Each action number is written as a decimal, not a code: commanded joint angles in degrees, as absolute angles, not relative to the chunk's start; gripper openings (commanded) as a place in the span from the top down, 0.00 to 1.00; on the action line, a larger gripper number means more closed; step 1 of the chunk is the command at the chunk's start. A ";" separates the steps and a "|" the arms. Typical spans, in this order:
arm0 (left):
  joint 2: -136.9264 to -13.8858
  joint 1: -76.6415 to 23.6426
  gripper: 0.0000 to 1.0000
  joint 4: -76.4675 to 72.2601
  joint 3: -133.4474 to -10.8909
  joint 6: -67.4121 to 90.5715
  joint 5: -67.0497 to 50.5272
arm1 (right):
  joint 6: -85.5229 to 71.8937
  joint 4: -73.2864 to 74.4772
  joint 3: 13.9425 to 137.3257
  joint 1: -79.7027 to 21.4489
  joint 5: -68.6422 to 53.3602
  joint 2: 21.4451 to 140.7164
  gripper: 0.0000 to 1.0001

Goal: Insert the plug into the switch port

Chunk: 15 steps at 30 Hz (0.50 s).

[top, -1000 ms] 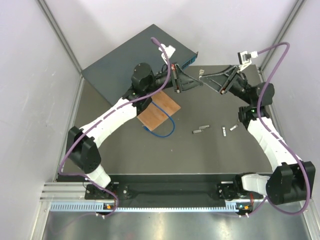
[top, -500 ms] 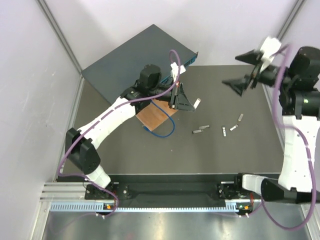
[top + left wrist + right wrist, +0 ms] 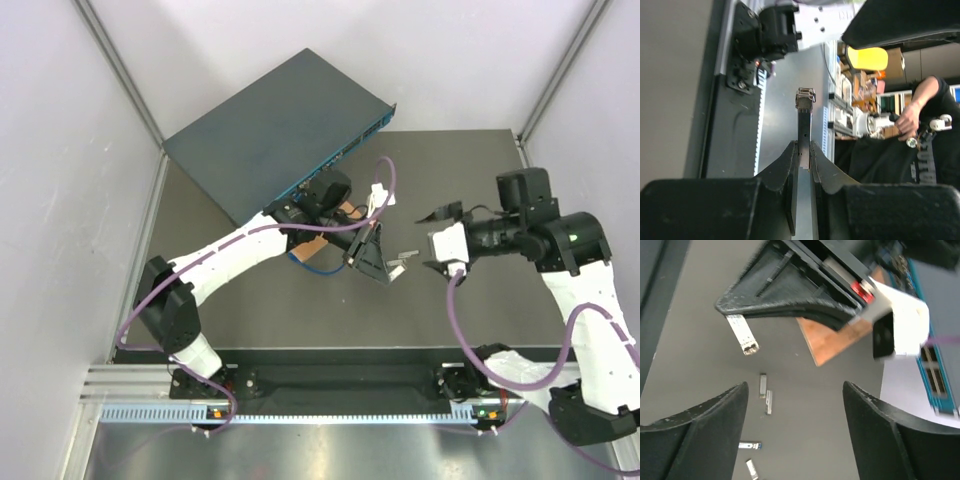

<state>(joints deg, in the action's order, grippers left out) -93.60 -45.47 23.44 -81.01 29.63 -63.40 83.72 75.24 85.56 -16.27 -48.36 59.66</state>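
Step in hand: the plug (image 3: 804,120) is judged to be in carriage toward the right gripper, to be handed over; insertion is not yet begun.
Left gripper: the left gripper (image 3: 802,150) is pinched shut on the front end of the plug, so that the metal-latched tip stands clear ahead of the fingertips.
Right gripper: the right gripper (image 3: 795,400) is spread wide with nothing between its fingers, well apart from the switch on the side its port face looks toward.
Plug position: the plug is held above the tabletop (image 3: 300,320), out in front of the switch's port face and apart from it, with the tip turned away from the switch.
Ports: the ports (image 3: 350,150) are set in a row along the long narrow face of the switch.
Alignment: the right gripper should take the plug by the latched tip, so that the other end leads toward the switch, square to its port face and level with one opening, before any push is made.
Obstacles: a wooden board (image 3: 835,345) and a blue cable (image 3: 318,270) lie between the plug and the switch and should be passed over.
Risk: a thin plug so pinched may pivot, so a slow, straight push is advised.
Loose plugs: the loose plugs (image 3: 765,390), farther from the switch, are best left untouched.
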 commanded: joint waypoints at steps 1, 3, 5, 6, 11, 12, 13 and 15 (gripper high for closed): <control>-90.44 -46.05 1.00 24.70 -80.25 26.72 -66.09 | 93.07 79.19 84.56 -21.17 -48.08 58.97 0.26; -90.61 -46.23 1.00 24.52 -79.72 27.24 -66.09 | 92.64 77.18 82.45 -25.47 -45.80 58.28 0.32; -90.70 -46.23 1.00 24.08 -79.54 27.77 -66.36 | 91.59 76.03 80.69 -29.78 -43.43 57.75 0.40; -90.79 -46.23 1.00 23.91 -79.45 27.86 -66.36 | 91.15 74.98 80.16 -31.01 -42.64 57.40 0.43; -90.79 -46.32 1.00 23.29 -79.45 28.48 -66.71 | 87.64 70.76 76.47 -37.61 -37.37 56.43 0.47; -90.79 -46.41 1.00 23.12 -79.45 28.48 -66.71 | 86.76 69.97 75.94 -38.57 -36.92 56.51 0.48; -90.79 -46.41 1.00 23.20 -79.54 28.48 -66.88 | 85.62 68.05 75.85 -38.93 -36.57 56.51 0.49; -90.53 -46.58 1.00 23.20 -79.28 28.56 -66.97 | 83.85 67.41 76.02 -39.37 -35.69 57.39 0.49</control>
<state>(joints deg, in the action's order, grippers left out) -93.23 -46.26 24.56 -79.40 28.80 -64.99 86.50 72.36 75.72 -37.80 -37.56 57.47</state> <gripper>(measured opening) 0.159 0.513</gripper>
